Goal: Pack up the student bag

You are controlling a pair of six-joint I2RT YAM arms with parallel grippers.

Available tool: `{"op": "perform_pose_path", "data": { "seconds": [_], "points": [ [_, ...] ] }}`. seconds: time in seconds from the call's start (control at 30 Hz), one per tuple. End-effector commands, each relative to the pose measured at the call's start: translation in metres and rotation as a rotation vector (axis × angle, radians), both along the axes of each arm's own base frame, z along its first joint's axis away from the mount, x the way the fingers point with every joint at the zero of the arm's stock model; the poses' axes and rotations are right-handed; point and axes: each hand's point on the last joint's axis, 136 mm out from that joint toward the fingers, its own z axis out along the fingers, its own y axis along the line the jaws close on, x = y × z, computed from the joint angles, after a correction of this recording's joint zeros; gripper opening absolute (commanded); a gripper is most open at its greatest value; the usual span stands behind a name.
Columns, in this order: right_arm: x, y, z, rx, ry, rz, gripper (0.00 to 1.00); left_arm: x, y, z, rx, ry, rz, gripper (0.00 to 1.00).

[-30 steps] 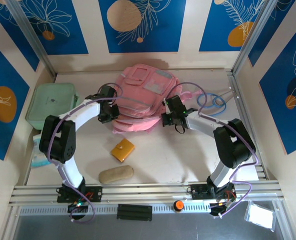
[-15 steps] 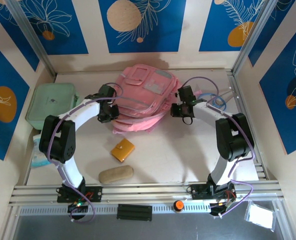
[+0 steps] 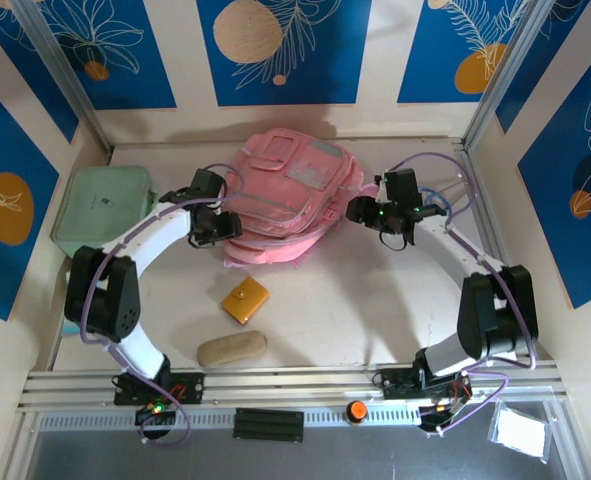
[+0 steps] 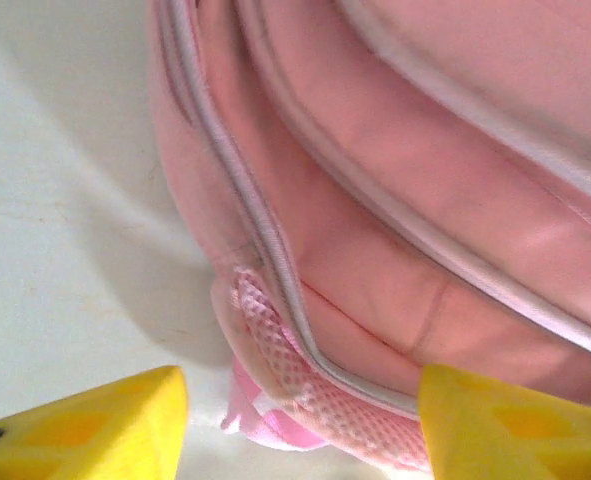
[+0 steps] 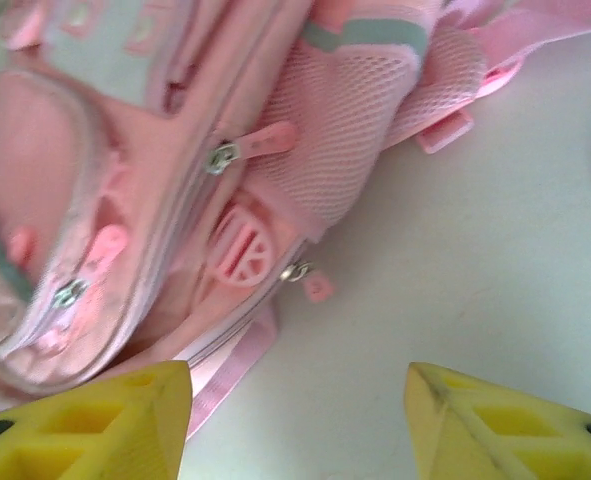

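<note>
Spread wide and pinching nothing: left gripper at the left edge of the student bag, seam and mesh corner lying between yellow fingertips without contact. Likewise parted, right gripper just off the bag's right flank, over bare table.

Lying flat at the far middle of the table, front pockets up. Judged soft, floppy and light while unfilled; likely to sag and fold if lifted by loose fabric. Better taken by a zip pull or a firm piped seam than by the mesh side pocket.

Further out: mint green case to the left, orange wallet and beige pouch nearer the bases, all apart from the bag.

Against a second ago: both claws then pressed shut, now parted; right gripper rose from beside the right flank, shifting slightly right and farther back; left gripper hardly shifted.
</note>
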Motion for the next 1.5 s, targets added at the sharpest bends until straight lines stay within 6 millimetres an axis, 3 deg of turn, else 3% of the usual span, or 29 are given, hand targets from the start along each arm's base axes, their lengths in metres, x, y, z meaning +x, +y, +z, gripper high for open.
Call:
{"op": "perform_pose_path", "data": {
  "seconds": [0.0,0.13,0.3,0.37,0.57,0.7,0.83,1.07,1.17,1.37,1.47],
  "points": [
    [-0.015,0.016,0.004,0.139,0.041,0.023,0.6,0.003,-0.015,0.027,0.029,-0.105,-0.163,0.75],
    [-0.028,0.038,0.003,0.255,0.089,0.044,0.6,0.015,-0.053,0.047,0.099,-0.241,-0.424,0.81],
    [-0.035,0.063,-0.008,0.321,0.156,0.057,0.61,0.031,-0.099,0.054,0.191,-0.401,-0.722,0.83],
    [-0.034,0.07,-0.011,0.339,0.181,0.061,0.61,0.039,-0.105,0.054,0.231,-0.435,-0.804,0.83],
    [-0.035,0.095,-0.015,0.408,0.245,0.087,0.61,0.046,-0.109,0.034,0.357,-0.428,-1.102,0.82],
    [-0.036,0.096,-0.025,0.422,0.286,0.029,0.61,0.047,-0.103,0.014,0.394,-0.353,-1.217,0.78],
    [-0.038,0.092,-0.033,0.421,0.309,-0.009,0.61,0.056,-0.101,0.007,0.393,-0.343,-1.252,0.74],
    [-0.038,0.086,-0.033,0.39,0.324,-0.039,0.6,0.041,-0.101,0.011,0.295,-0.312,-1.326,0.72],
    [-0.036,0.084,-0.03,0.376,0.323,-0.045,0.6,0.054,-0.095,0.002,0.368,-0.312,-1.307,0.72],
    [-0.033,0.08,-0.022,0.375,0.324,-0.049,0.6,0.063,-0.102,-0.004,0.378,-0.344,-1.311,0.7],
    [-0.035,0.073,-0.015,0.376,0.304,-0.056,0.6,0.071,-0.106,-0.001,0.395,-0.374,-1.305,0.63]
  ]
}}
